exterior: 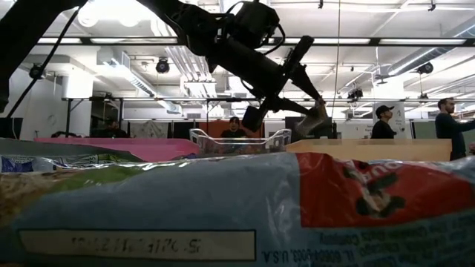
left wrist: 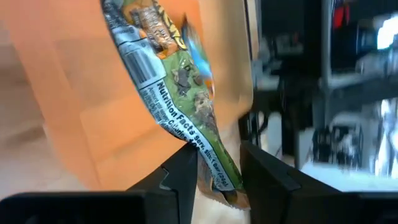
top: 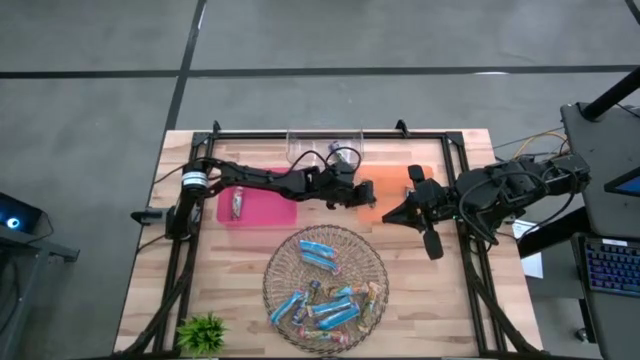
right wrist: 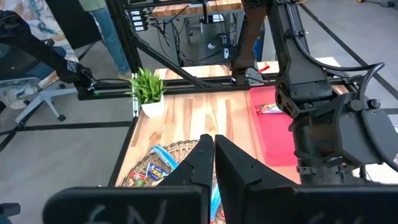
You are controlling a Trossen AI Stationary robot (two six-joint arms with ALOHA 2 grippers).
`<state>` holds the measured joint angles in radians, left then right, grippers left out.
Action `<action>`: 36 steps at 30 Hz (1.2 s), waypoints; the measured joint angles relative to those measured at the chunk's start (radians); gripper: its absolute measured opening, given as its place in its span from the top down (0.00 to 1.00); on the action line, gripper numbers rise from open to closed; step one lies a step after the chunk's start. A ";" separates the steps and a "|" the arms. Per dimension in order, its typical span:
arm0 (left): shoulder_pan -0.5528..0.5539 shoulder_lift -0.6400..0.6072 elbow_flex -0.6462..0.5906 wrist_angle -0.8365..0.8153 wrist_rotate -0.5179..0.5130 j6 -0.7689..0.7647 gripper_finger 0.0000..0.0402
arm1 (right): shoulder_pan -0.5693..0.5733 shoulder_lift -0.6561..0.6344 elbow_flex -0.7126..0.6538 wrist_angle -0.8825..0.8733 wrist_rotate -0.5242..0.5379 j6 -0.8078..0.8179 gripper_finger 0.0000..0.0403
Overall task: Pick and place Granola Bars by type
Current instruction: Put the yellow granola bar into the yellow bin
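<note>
High view: left end effector [top: 366,192], arm stretched across frame center, pinches a green granola bar [left wrist: 180,93] above the orange tray [top: 420,176]; right end effector [top: 400,213] pressed together, hovering center-right.

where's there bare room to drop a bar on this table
Most of the pink tray is bare beside its single bar. Bare wood lies between the wire basket and the plant. The basket is crowded; the left gripper holds a bar over the orange tray.

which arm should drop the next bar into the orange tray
Left, most likely. The left gripper is already shut on a green-wrapped granola bar over the orange tray. The right gripper is shut and holds nothing.
</note>
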<state>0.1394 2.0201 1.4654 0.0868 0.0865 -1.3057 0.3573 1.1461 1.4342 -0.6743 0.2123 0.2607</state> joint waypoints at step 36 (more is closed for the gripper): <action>0.008 -0.008 0.036 0.031 -0.010 0.143 0.99 | 0.000 0.000 0.000 -0.002 0.000 0.001 0.98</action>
<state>0.1472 2.0118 1.5013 0.1179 0.0761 -1.1625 0.3569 1.1461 1.4342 -0.6765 0.2119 0.2613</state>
